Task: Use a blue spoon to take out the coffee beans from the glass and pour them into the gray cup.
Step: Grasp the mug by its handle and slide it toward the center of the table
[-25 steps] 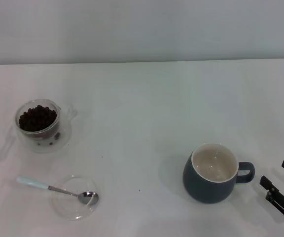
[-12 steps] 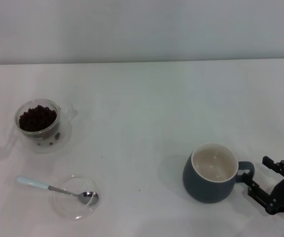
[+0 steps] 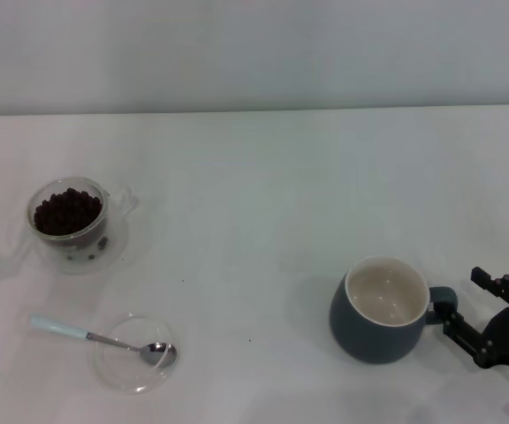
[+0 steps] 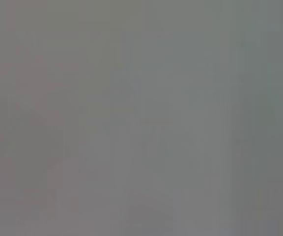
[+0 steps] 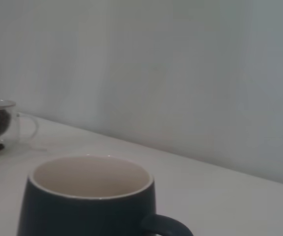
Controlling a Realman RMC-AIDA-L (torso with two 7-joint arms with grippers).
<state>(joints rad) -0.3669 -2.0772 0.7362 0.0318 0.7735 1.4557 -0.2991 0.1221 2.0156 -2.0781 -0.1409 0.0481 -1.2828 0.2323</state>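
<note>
Ceramic is what my right gripper (image 3: 460,320) has come up against: the gray cup (image 3: 380,309) sits at the lower right of the head view, and my two fingers stand spread on either side of its loop handle, not closed on it, with the handle just at their tips. I judge the cup the heaviest thing here, stiff, glazed and a little slick, so the handle is the natural place to take it, or simply to steady it while beans go in; its cream inside shows empty. The blue spoon (image 3: 100,338) lies at the lower left of the frame, its metal bowl resting in a flat clear dish (image 3: 115,375) and its pale handle reaching out over the table (image 3: 263,203) toward the left edge. It should be light and thin, likely to slide on the glass, so the free handle end is where I would pinch it. The glass (image 3: 71,225) stands at the middle left, well apart from the cup, heaped with coffee beans (image 3: 66,210); it is fragile and easy to tip. My left gripper is nowhere in view, and its wrist camera shows nothing I can make out.
</note>
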